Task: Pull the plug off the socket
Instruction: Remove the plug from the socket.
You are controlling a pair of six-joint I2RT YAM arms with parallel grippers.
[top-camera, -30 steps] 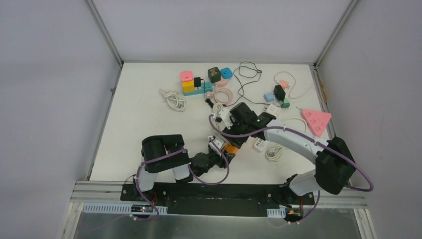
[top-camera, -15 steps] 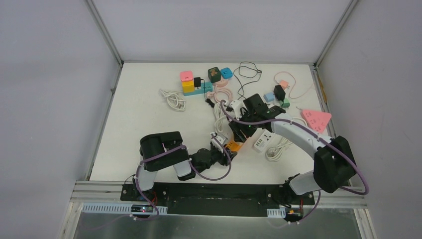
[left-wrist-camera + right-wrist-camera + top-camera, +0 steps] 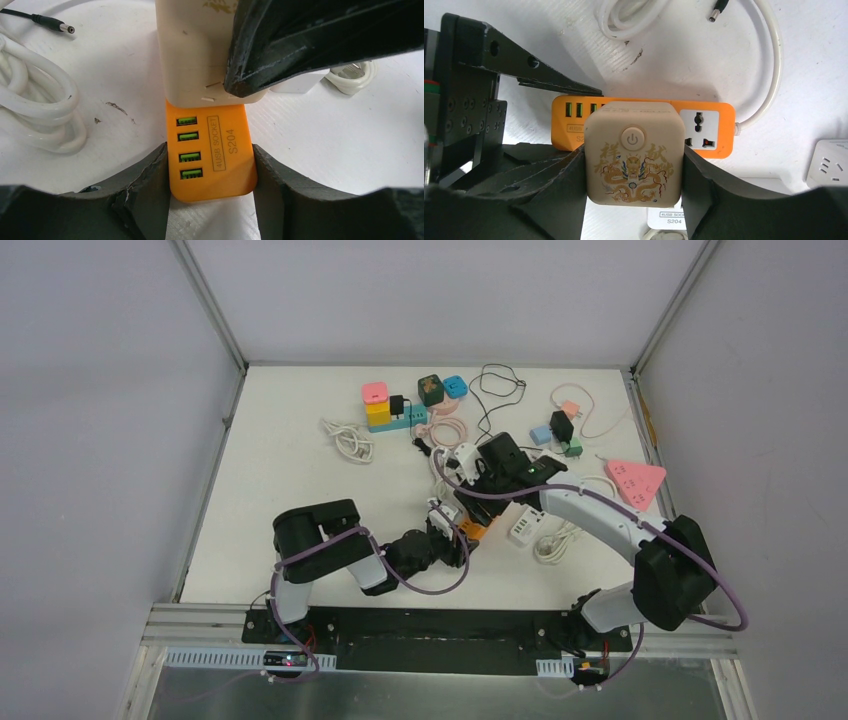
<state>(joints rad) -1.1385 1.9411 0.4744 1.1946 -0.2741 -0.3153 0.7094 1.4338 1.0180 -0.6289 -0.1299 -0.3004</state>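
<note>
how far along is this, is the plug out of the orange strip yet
Done: left gripper clamps the orange strip at its USB end, right gripper clamps the beige plug. In hand: both grips set for the pull. Left: plug looks seated on the strip, not yet off.

The beige square plug block sat atop the orange plastic socket strip; a white coiled cable lay behind.

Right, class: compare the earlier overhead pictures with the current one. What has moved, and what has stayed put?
The right arm swung away and to the right, then came partly back; the right fingers now press both sides of the beige plug, still seated in the orange socket. The left fingers stayed clamped on that socket. The white power strip beside it did not move.
</note>
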